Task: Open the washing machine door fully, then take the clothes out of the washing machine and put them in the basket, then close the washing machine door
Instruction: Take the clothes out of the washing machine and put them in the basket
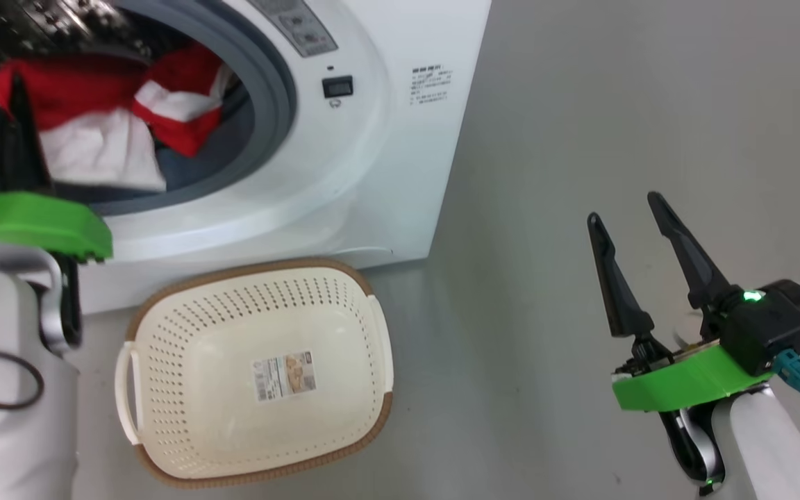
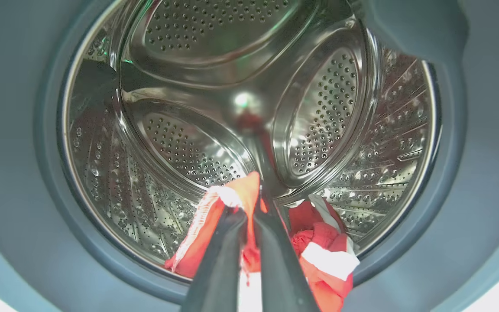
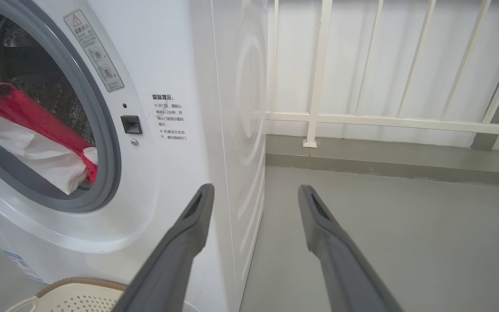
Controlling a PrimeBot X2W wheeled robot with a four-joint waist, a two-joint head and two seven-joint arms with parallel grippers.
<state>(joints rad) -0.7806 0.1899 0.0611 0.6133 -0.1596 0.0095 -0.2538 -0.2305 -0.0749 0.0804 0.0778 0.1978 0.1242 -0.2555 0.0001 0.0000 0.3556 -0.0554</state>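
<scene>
A white front-loading washing machine (image 1: pixel 407 160) stands with its round opening uncovered, red and white clothes (image 1: pixel 105 104) heaped low in its steel drum (image 2: pixel 180 143) against the grey rubber ring (image 1: pixel 271 90), and a cream perforated basket (image 1: pixel 185 326) with a brown rim sits upright just in front.

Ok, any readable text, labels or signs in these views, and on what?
"温馨提示:" is a heading printed on the washing machine front, right of the door opening.
Small lines under that heading: too small to read surely.
Warning label with a triangle sign, beside the grey ring: text too small.
Blue label low on the machine's front: unreadable.
Sticker on the basket floor: blurred.
</scene>
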